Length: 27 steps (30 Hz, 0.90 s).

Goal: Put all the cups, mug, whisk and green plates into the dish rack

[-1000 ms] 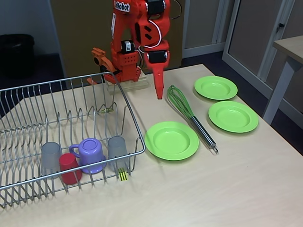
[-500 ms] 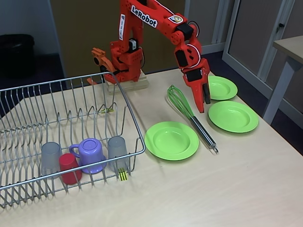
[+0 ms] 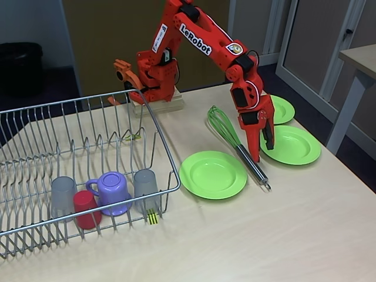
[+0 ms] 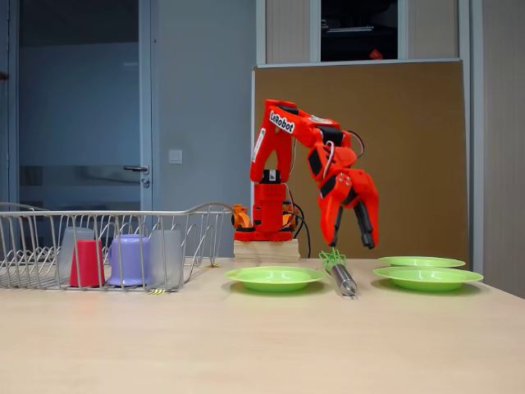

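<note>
Starting nearest you in the high fixed view, the dish rack (image 3: 88, 176) fills the left of the table (image 3: 282, 235), its yellow-and-black tag (image 3: 153, 217) on the front rim. Inside, along the front, you have a grey cup (image 3: 62, 197), the red cup (image 3: 86, 209), the lilac mug (image 3: 111, 192) and a second grey cup (image 3: 145, 189) side by side, all upside down. Just right of the rack lies one green plate (image 3: 212, 174). Beside it the whisk (image 3: 235, 144) rests flat on the table, green wires pointing away from you and the silver handle toward you.

Your gripper (image 3: 262, 151) hangs over the whisk handle, fingers pointing down. In the low fixed view the gripper (image 4: 350, 241) has its jaws spread apart and holds nothing, with the tips above the whisk (image 4: 336, 269) and not touching it.

Right of the whisk sits a second green plate (image 3: 291, 144), partly covered by the arm, and behind it a third plate (image 3: 282, 108). Farthest back, the arm's base (image 3: 154, 88) stands at the table's far edge.
</note>
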Motion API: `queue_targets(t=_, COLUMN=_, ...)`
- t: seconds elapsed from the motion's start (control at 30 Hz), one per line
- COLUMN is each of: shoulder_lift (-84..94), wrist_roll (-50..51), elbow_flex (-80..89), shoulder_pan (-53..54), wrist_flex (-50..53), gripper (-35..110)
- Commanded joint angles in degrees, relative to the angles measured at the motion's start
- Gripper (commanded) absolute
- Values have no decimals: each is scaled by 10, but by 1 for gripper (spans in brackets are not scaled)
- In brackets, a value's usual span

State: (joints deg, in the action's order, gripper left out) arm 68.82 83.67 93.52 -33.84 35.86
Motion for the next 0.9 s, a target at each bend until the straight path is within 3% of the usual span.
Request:
queue_targets(t=0.0, shoulder_lift=-11, wrist_roll=23, elbow_flex=-33, shoulder_pan=-7, wrist_flex=-6, gripper=31)
queue_targets(t=0.43, shoulder_lift=-97, wrist_roll=10, elbow_flex=-96, shoulder_pan=28, wrist_flex=-11, gripper=22)
queue_targets(t=0.87, shoulder_lift=-99, wrist_roll=40, elbow_flex=-75, shoulder_pan=15, wrist_flex=-28, gripper=24)
